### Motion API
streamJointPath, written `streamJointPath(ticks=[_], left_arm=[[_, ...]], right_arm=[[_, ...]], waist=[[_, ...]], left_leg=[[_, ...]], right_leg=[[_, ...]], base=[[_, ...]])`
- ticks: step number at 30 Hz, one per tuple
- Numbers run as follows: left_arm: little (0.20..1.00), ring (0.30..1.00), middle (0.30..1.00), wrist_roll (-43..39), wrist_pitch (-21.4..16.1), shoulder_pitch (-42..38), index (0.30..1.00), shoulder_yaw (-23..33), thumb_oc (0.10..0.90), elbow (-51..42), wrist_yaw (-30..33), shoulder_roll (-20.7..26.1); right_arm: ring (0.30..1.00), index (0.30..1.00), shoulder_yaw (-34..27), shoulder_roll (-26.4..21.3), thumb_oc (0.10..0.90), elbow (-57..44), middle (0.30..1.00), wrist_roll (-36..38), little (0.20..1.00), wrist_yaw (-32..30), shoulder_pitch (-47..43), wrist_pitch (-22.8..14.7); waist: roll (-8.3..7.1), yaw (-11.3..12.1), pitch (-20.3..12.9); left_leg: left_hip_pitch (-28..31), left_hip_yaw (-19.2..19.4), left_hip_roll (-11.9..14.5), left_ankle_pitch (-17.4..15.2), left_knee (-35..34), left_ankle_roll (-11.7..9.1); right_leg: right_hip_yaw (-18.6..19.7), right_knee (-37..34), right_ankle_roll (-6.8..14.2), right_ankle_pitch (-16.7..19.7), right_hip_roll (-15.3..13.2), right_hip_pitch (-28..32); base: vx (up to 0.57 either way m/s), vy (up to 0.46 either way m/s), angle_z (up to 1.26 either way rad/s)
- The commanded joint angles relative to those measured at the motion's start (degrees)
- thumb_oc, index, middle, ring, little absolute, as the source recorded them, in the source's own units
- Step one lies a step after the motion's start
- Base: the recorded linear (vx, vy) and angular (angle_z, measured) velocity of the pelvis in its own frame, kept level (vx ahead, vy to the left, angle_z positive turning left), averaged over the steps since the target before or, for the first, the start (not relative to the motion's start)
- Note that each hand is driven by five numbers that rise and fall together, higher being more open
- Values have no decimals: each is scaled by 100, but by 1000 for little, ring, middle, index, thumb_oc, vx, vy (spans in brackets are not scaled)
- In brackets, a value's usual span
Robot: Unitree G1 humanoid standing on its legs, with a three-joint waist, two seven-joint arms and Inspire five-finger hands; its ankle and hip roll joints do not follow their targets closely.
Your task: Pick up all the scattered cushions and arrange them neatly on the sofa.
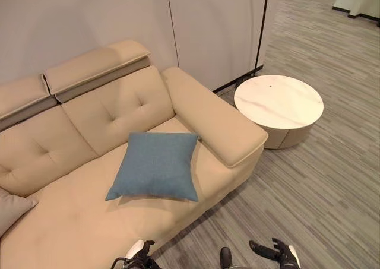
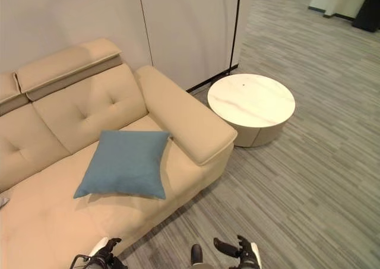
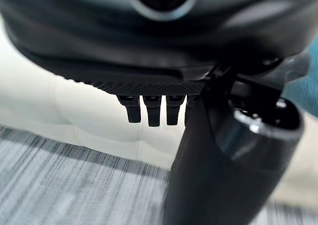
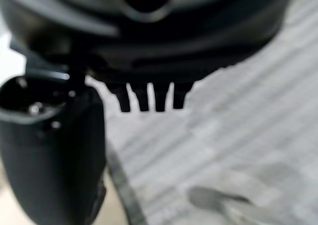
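Near the right armrest, blue cushion [image 1: 155, 165]

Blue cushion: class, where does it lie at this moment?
The blue cushion lies flat on the sofa seat, near its right armrest, in front of the tufted backrest.

A blue cushion [image 1: 155, 165] lies on the beige sofa [image 1: 71, 221] (tufted back); round white marbled table [image 1: 278, 103]; grey striped carpet [image 1: 320, 203].
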Motion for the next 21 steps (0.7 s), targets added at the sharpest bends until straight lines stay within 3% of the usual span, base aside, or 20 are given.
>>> streamJointPath(ticks=[1,4,7,11,14,20,21], left_arm=[[900,900,900,-182,2,144,900,-79,800,-302,118,152],[900,900,900,-408,-31,185,900,85,800,-209,116,112],[900,900,900,-670,7,251,900,311,800,-15,75,28],[900,900,900,-937,47,351,900,518,800,101,81,-39],[900,900,900,-1685,60,491,900,1030,800,260,-28,-124],[900,900,900,-2594,-171,396,900,1357,800,-256,-20,-57],[900,900,900,-2594,-170,395,900,1356,800,-257,-20,-58]], right_arm=[[900,900,-177,-426,800,-360,900,171,900,-244,-180,-274],[900,900,-262,-472,800,-390,900,259,900,-264,-179,-316],[900,900,-352,-472,800,-370,900,373,900,-309,-223,-313],[900,900,-444,-406,800,-350,900,482,900,-329,-231,-276],[900,900,-505,-254,800,-387,900,583,900,-264,-136,-277],[900,900,-603,-154,800,-946,900,553,900,-215,-127,-303],[900,900,-604,-155,800,-946,900,553,900,-215,-128,-303]], waist=[[-98,136,229],[-96,237,159],[4,340,136],[40,384,158],[40,443,23],[-267,540,-295],[-259,541,-315]], left_leg=[[-134,899,766,151,-326,300],[-200,1172,621,119,-1509,283],[-352,1291,610,663,-2495,132],[-384,1262,627,853,-2731,83],[-168,1286,567,893,-3070,152],[306,1124,167,554,-3382,400],[280,1122,175,567,-3386,400]], right_leg=[[110,412,541,-611,-143,379],[-167,301,592,-763,-156,598],[-358,288,584,-916,-16,767],[-440,350,595,-1082,4,967],[-525,385,631,-1189,-11,1109],[-584,693,907,-1080,-335,1153],[-584,685,904,-1063,-325,1130]], base=[[218,-109,67],[238,-60,71],[250,-19,65],[172,52,41],[239,140,-5],[238,235,23],[158,218,42]])
